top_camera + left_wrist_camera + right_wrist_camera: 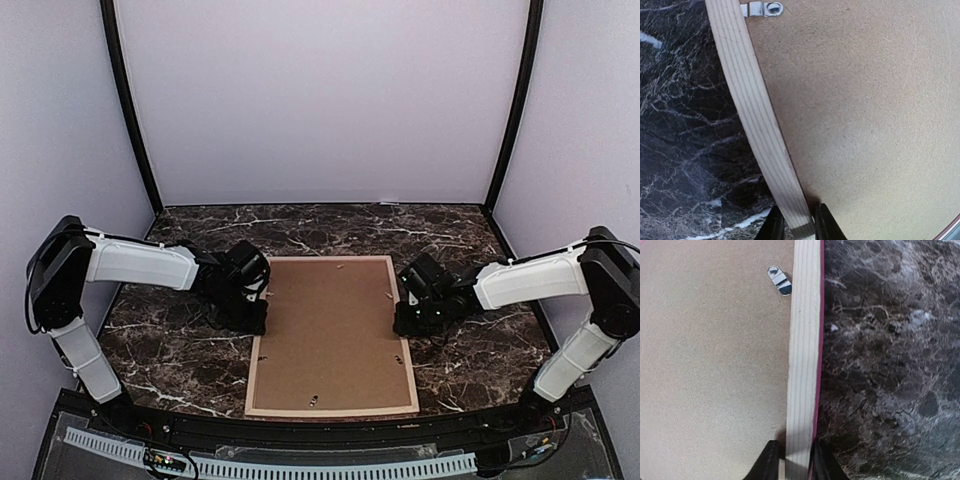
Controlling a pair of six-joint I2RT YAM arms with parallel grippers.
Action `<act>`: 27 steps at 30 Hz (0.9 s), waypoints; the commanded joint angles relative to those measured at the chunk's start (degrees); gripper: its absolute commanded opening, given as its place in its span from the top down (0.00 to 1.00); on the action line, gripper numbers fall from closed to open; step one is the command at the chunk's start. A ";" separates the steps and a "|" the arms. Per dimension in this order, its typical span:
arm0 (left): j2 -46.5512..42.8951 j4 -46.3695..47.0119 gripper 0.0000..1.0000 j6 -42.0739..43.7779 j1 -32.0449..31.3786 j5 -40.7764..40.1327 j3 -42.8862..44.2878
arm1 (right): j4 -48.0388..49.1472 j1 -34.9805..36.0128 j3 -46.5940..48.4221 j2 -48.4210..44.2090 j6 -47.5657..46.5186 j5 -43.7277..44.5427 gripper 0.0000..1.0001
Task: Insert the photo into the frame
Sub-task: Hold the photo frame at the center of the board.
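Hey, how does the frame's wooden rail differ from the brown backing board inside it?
The frame's rail is pale, striped-grain wood with a pink outer edge; the backing board is plain speckled brown. The rail is a narrow border; the board is a wide sheet filling it. Both lie flat on the marble table.

- Overhead, the left arm (pixel 235 285) and the right arm (pixel 430 290) mask their own jaws where they meet the frame (pixel 330 411). The clips (pixel 398 358) on its back look small from there.
- The brown backing board (pixel 332 335) fills the frame's opening, so whatever lies beneath is hidden from you.
- Left wrist view: the bottom edge crops the left jaws and the top edge cuts one clip (pixel 762 8).
- Right wrist view: the right jaws are cropped at the bottom. You cannot tell whether they pinch the rail or merely flank it.
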 commanded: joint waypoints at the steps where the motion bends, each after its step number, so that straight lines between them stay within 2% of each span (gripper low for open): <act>1: 1.54 0.13 0.91 2.29 -0.48 -0.80 0.73 | -5.54 2.03 1.46 -1.21 0.26 -2.59 0.66; 4: 1.43 -0.44 0.98 2.39 -0.50 -1.22 0.92 | -7.63 1.31 4.02 -0.94 -1.37 -0.77 0.56; 10: 0.43 -1.18 0.99 1.74 -0.47 -1.23 0.35 | -9.25 -2.70 7.60 0.98 -5.69 0.99 0.44; 19: -0.80 -1.11 1.00 0.60 -0.51 -0.24 -1.06 | -8.71 -8.81 13.03 6.57 -14.25 -1.41 0.43; 27: -0.74 -1.44 1.00 0.58 -0.53 0.18 -0.81 | -8.25 -11.99 15.77 10.15 -18.90 -4.56 0.47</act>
